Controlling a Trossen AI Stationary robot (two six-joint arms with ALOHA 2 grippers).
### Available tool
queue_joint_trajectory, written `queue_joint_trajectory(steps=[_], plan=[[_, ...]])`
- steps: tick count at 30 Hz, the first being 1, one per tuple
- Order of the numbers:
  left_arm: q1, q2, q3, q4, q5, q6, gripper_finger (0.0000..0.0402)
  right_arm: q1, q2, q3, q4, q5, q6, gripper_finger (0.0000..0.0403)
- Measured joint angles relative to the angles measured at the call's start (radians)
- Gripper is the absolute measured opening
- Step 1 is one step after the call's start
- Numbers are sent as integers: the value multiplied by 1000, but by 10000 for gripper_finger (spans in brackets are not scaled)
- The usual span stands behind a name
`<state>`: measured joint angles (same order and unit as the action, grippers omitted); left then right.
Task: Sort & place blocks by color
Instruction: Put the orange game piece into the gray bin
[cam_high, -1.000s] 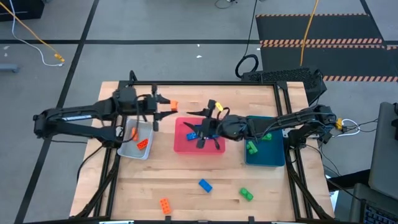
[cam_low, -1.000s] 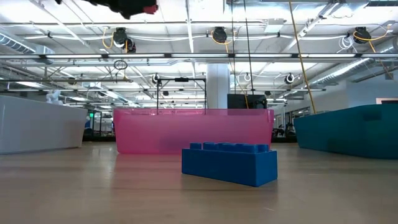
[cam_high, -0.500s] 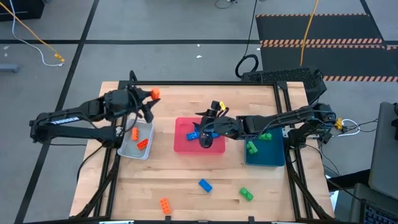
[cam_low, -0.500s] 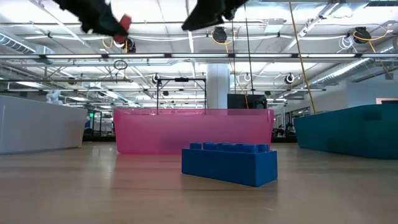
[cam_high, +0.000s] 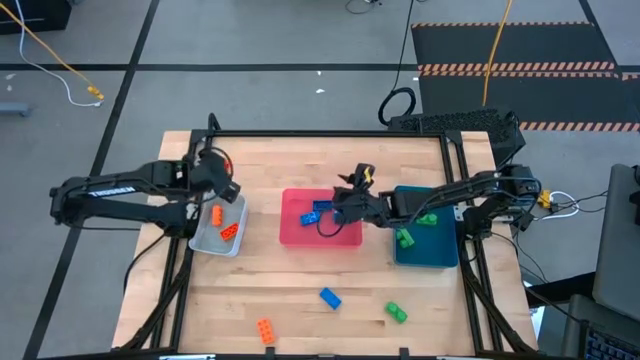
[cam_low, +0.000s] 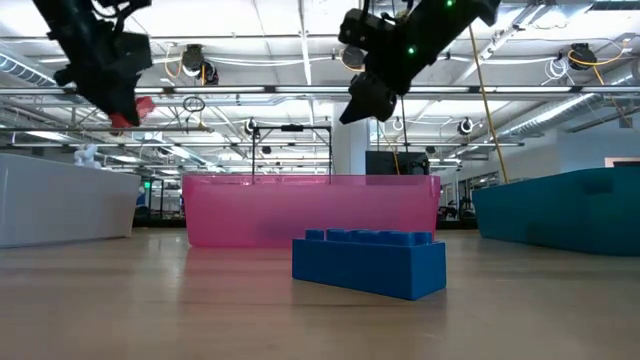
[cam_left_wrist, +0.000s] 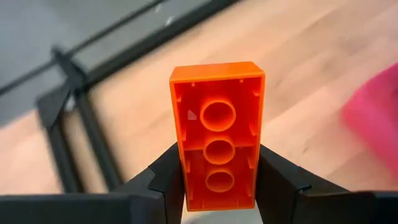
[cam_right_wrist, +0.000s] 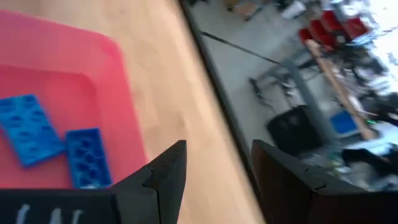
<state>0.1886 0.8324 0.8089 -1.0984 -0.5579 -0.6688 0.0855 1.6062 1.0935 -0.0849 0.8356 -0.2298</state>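
On the wooden table (cam_high: 300, 280), three blocks (cam_high: 329, 297) lie loose.

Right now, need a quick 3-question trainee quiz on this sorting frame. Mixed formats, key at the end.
1. True or false: the left gripper holds an orange block between its fingers.
2. Which tray holds the three blue blocks? A) grey tray B) pink tray C) teal tray
3. Fill in: the right gripper has its fingers ____ and holds nothing.

Key:
1. True; it hangs by the grey tray's far end.
2. B, the pink tray.
3. Open; it is at the pink tray's edge nearest the teal tray.
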Motion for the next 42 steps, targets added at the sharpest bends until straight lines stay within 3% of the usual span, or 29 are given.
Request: queue_joint_trajectory(steps=[8,17,22,35,42], plan=[[-65,101,0,-126,48,-120,147,1,-31,0,3,29,-18,176],[-175,225,0,-162,269,-96,148,1,-73,0,2,28,34,176],[-206,293,0,-246,327,-50,151,2,-78,0,0,26,55,176],[-307,360,0,-236,344,101,284,1,-77,0,-29,-52,140,176],[-356,356,0,-215,344,197,311,-1,-77,0,66,-55,138,176]])
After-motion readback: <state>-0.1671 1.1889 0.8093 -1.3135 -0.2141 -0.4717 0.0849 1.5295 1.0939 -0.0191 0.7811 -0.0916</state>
